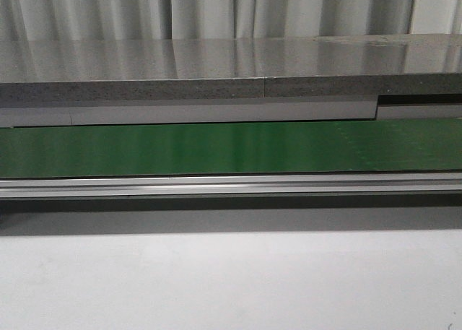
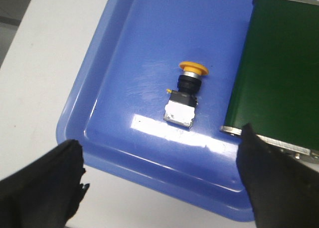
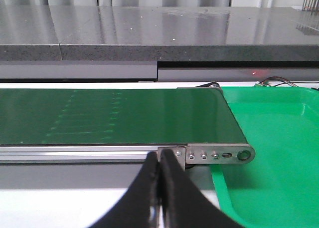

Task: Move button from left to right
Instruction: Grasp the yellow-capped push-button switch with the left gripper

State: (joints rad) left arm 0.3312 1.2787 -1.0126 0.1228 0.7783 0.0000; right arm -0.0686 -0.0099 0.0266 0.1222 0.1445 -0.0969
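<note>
In the left wrist view the button (image 2: 185, 95) lies on its side in a blue tray (image 2: 119, 63), yellow-orange cap away from its silvery contact block. My left gripper (image 2: 162, 180) is open, its black fingers (image 2: 45, 183) wide apart over the tray's near rim, short of the button and not touching it. My right gripper (image 3: 161, 160) is shut and empty, its tips in front of the end of the green conveyor belt (image 3: 114, 115). Neither gripper nor the button shows in the front view.
The conveyor belt (image 1: 231, 149) runs across the front view with a metal rail (image 1: 231, 185) and a grey counter (image 1: 216, 70) behind. Its end (image 2: 271, 78) overlaps the blue tray. A green tray (image 3: 271, 153) sits beside the belt's other end.
</note>
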